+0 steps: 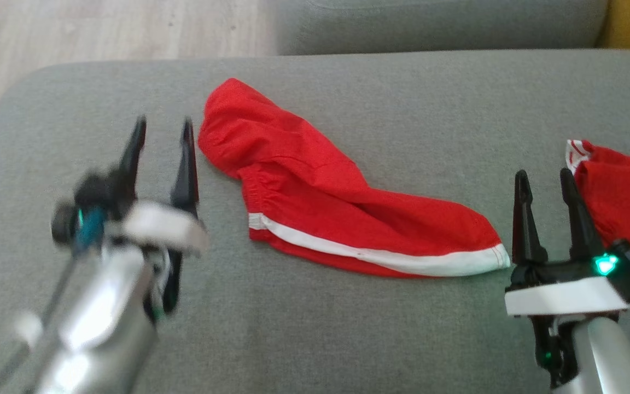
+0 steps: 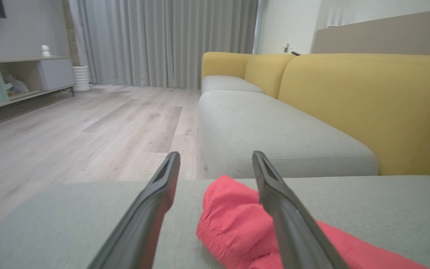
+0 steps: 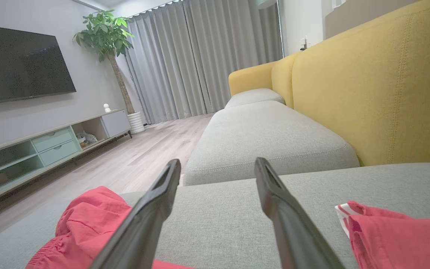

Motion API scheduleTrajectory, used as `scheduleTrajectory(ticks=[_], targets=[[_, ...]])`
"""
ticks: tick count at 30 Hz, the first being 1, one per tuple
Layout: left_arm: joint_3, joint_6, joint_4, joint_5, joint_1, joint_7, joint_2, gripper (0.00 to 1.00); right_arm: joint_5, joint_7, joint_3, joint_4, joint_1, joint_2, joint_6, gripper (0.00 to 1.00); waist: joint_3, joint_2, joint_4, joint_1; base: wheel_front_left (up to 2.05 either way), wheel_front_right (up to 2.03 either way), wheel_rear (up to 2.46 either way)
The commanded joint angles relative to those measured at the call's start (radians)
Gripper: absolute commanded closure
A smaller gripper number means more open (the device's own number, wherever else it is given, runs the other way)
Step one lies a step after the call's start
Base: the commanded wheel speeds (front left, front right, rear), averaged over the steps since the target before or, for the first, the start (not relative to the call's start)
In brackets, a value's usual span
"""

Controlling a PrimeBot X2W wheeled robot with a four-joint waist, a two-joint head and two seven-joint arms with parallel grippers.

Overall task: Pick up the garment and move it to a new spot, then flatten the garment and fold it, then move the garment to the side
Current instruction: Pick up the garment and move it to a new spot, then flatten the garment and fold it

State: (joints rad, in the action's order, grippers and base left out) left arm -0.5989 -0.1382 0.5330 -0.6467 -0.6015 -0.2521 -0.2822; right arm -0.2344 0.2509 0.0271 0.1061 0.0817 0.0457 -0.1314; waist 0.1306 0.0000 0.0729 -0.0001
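A red garment (image 1: pixel 320 191) with a white stripe lies crumpled across the middle of the grey sofa cushion (image 1: pixel 348 328). My left gripper (image 1: pixel 163 128) hovers open just left of the garment's upper end, holding nothing. The left wrist view has the red garment (image 2: pixel 230 224) lying between and right of the fingers. My right gripper (image 1: pixel 544 178) stands open at the lower right, beside the garment's striped end, empty. From the right wrist, the garment (image 3: pixel 84 224) sits at the lower left.
A second red cloth (image 1: pixel 621 197) with white trim lies at the cushion's right edge, close to my right gripper, also seen as red cloth (image 3: pixel 398 239). Wooden floor (image 1: pixel 101 27) lies beyond the cushion's far left. A yellow sofa back (image 3: pixel 379 93) rises to the right.
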Motion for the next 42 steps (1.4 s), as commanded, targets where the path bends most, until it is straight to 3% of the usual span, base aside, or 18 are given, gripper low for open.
scheduleTrajectory(ticks=[1,5,11,21,28,42], targets=[[0.067,-0.026,-0.077,0.022,0.032,-0.009,-0.022,0.00,0.009,0.011,0.021,-0.036,-0.003,0.004,0.001,0.00,-0.014,0.0000,0.015,0.0001,0.00,0.00,0.00],[0.140,-0.060,-0.228,0.061,0.227,-0.009,0.020,0.00,0.008,0.011,0.018,-0.035,-0.022,0.004,0.001,0.00,-0.025,0.0000,0.025,0.0001,0.00,0.00,0.00],[0.187,-0.040,-0.296,0.120,0.362,-0.010,0.064,0.00,0.008,0.011,0.033,-0.027,-0.037,0.004,0.001,0.00,-0.029,0.0000,0.019,0.0001,0.00,0.00,0.00],[0.179,0.039,-0.254,0.167,0.343,-0.008,0.086,0.00,0.006,0.011,0.049,-0.025,-0.031,0.004,0.001,0.00,-0.018,0.0000,-0.030,0.0001,0.00,0.00,0.00],[0.097,0.106,-0.157,0.168,0.311,0.120,0.079,0.00,0.002,0.011,0.049,-0.030,-0.027,0.004,0.001,0.00,0.009,0.0000,-0.065,0.0001,0.00,0.00,0.00],[0.092,0.113,-0.056,0.172,0.221,0.176,0.046,0.00,-0.005,0.011,0.043,-0.028,-0.006,0.004,0.001,0.00,0.057,0.0000,-0.105,0.0001,0.00,0.00,0.00]])
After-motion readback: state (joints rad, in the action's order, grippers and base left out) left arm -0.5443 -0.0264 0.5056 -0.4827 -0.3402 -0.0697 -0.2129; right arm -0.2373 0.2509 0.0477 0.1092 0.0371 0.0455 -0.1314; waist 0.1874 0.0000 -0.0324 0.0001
